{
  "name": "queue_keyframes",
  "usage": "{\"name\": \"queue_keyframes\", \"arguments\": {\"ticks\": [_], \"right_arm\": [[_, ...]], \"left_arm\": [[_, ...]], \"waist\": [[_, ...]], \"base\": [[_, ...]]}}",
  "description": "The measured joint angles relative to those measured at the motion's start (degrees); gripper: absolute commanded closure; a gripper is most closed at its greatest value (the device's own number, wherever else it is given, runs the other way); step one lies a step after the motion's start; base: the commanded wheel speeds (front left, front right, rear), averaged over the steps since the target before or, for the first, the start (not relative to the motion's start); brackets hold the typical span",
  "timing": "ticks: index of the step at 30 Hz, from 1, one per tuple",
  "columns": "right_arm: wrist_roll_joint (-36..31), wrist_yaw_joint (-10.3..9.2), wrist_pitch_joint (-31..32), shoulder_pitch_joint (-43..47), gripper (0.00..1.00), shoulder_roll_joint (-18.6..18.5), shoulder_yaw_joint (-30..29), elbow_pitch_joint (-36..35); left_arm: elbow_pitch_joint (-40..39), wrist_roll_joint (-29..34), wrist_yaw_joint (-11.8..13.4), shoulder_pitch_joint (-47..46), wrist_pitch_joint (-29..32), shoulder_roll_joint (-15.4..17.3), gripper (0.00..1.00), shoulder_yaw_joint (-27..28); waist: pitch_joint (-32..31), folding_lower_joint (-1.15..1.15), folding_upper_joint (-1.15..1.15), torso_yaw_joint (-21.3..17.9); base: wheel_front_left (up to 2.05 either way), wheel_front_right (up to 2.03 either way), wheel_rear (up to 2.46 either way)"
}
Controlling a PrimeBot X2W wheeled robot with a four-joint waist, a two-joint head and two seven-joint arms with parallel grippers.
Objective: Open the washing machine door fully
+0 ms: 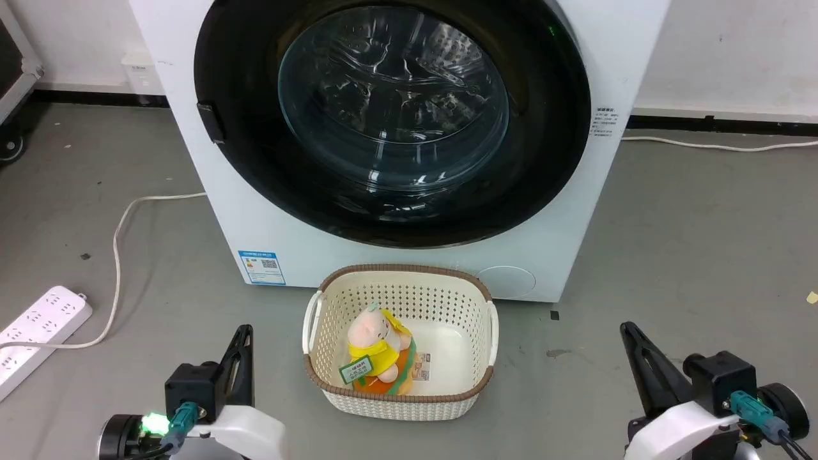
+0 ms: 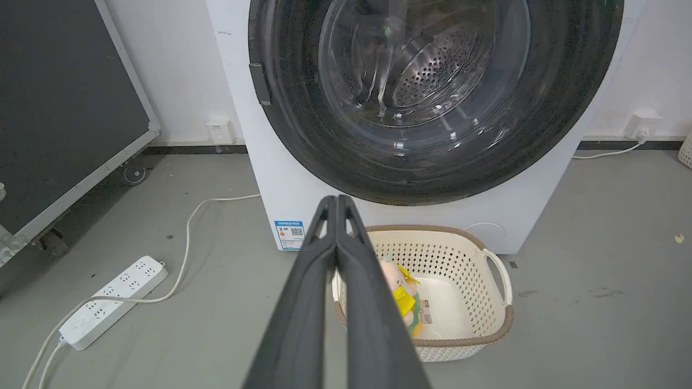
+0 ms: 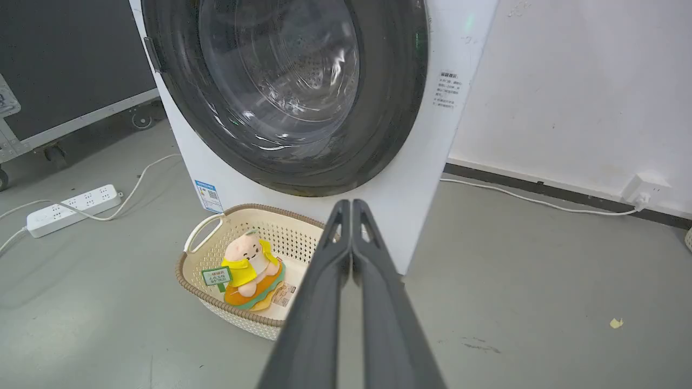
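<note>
Sitting shut against the front of the washing machine (image 1: 575, 211), the washing machine door (image 1: 390, 121) is seen flush with the white cabinet, and the steel drum (image 2: 432, 75) is visible through its glass bowl. None of the opening has been done.

A small dark tab (image 1: 211, 122) on the door's left edge is judged to be the only purchase. A slip off it, or off the glossy rim, is considered the main risk, as little is offered to two long fingers.

Directly below the door, a cream perforated basket (image 1: 399, 402) holding a plush toy (image 1: 377, 348) is set on the floor just before the machine. It could be knocked aside by an arm reaching in low.

The left gripper (image 1: 245, 332) and the right gripper (image 1: 627, 329) are held low, well apart from the door, each with its fingers pressed together and nothing held. The tab cannot be hooked until a pair is parted. Should the door swing rightward, the right gripper could be struck.

A power strip (image 1: 38, 326) and its cable (image 1: 118, 243) are laid on the floor left of the machine, where they could be run over by the wheels.
</note>
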Motion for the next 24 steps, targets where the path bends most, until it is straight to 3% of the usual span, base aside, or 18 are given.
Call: {"name": "queue_keyframes", "arguments": {"ticks": [24], "right_arm": [[0.0, 0.0, 0.0, 0.0, 1.0, 0.0, -0.02, 0.0]], "left_arm": [[0.0, 0.0, 0.0, 0.0, 0.0, 0.0, 1.0, -0.02]], "waist": [[0.0, 0.0, 0.0, 0.0]], "base": [[0.0, 0.0, 0.0]]}}
